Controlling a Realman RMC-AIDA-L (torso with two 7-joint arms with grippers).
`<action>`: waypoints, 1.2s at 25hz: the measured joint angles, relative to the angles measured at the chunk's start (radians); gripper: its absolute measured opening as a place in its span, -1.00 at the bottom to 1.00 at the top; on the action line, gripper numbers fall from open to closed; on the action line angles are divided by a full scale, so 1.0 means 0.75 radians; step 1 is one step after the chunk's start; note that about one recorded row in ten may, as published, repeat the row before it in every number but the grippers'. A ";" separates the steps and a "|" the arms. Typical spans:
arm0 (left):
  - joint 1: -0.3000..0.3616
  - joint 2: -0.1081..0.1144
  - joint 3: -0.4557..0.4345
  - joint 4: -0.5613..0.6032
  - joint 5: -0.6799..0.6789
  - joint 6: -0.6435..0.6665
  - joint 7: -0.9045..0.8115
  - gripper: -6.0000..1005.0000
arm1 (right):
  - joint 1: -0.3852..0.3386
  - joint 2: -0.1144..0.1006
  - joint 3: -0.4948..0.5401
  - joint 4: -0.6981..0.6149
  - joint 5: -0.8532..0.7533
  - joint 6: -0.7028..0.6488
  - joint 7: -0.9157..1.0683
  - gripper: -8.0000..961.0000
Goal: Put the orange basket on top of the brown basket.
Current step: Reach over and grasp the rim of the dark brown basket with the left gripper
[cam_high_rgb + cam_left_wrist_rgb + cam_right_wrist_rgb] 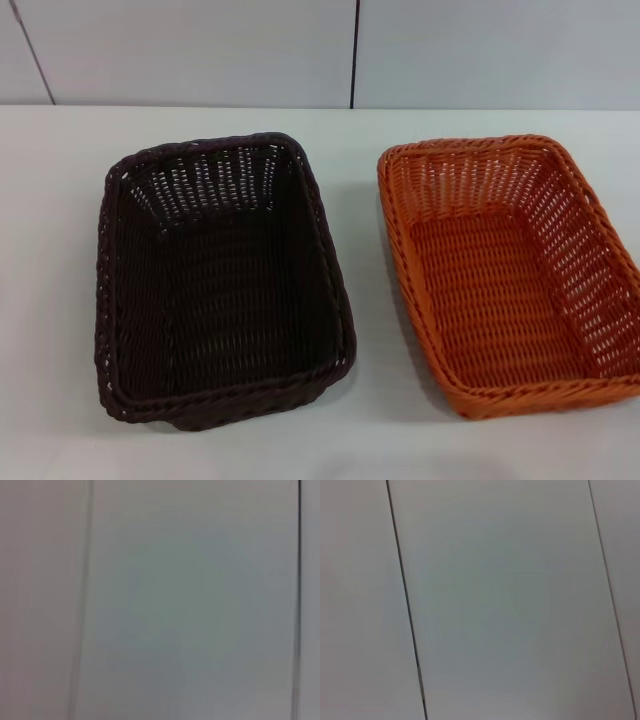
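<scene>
The brown basket [222, 280] stands on the white table [60, 200] at the left of the head view, open side up and empty. The orange basket [510, 272] stands to its right, also upright and empty, with a strip of bare table between them. Its right side runs past the edge of the head view. Neither gripper nor arm shows in the head view. Both wrist views show only grey wall panels with dark seams [405, 605], and no fingers.
A grey panelled wall [200, 50] runs behind the table's far edge. Bare table lies in front of and behind both baskets and to the left of the brown one.
</scene>
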 joint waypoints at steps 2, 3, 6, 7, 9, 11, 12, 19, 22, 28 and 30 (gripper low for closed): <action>0.040 0.092 -0.015 -0.181 0.049 -0.168 0.001 0.59 | 0.004 -0.001 -0.001 0.001 0.000 -0.002 0.000 0.70; 0.075 0.157 -0.045 -0.318 0.086 -0.296 0.003 0.59 | 0.006 -0.001 -0.001 0.001 -0.001 -0.002 0.000 0.70; 0.159 0.263 -0.162 -0.611 0.185 -0.612 0.010 0.59 | 0.009 -0.001 -0.002 0.001 -0.001 -0.003 0.000 0.70; 0.195 0.290 -0.224 -0.709 0.231 -0.738 0.013 0.59 | 0.010 -0.001 -0.002 0.001 -0.001 -0.004 0.000 0.70; 0.265 0.300 -0.367 -0.904 0.358 -0.990 0.014 0.59 | 0.013 -0.001 -0.002 0.001 -0.001 -0.006 0.000 0.70; 0.333 0.263 -0.528 -1.112 0.535 -1.274 0.015 0.59 | 0.015 -0.001 -0.002 0.001 -0.001 -0.007 0.000 0.70; 0.355 0.236 -0.589 -1.199 0.610 -1.395 0.016 0.59 | 0.016 -0.001 -0.002 0.001 -0.002 -0.008 0.000 0.70; 0.312 -0.081 -0.995 -1.700 0.878 -2.411 0.313 0.59 | 0.025 -0.001 -0.006 -0.004 -0.002 -0.040 0.000 0.69; 0.239 -0.112 -1.037 -1.771 0.853 -2.675 0.402 0.59 | 0.029 0.000 -0.017 -0.007 -0.002 -0.048 0.000 0.69; 0.111 -0.115 -1.041 -1.814 0.850 -3.001 0.304 0.59 | 0.030 0.000 -0.025 -0.005 -0.001 -0.058 0.000 0.69; 0.090 -0.116 -1.023 -1.819 0.847 -3.044 0.278 0.59 | 0.030 0.000 -0.027 -0.002 0.000 -0.060 0.000 0.69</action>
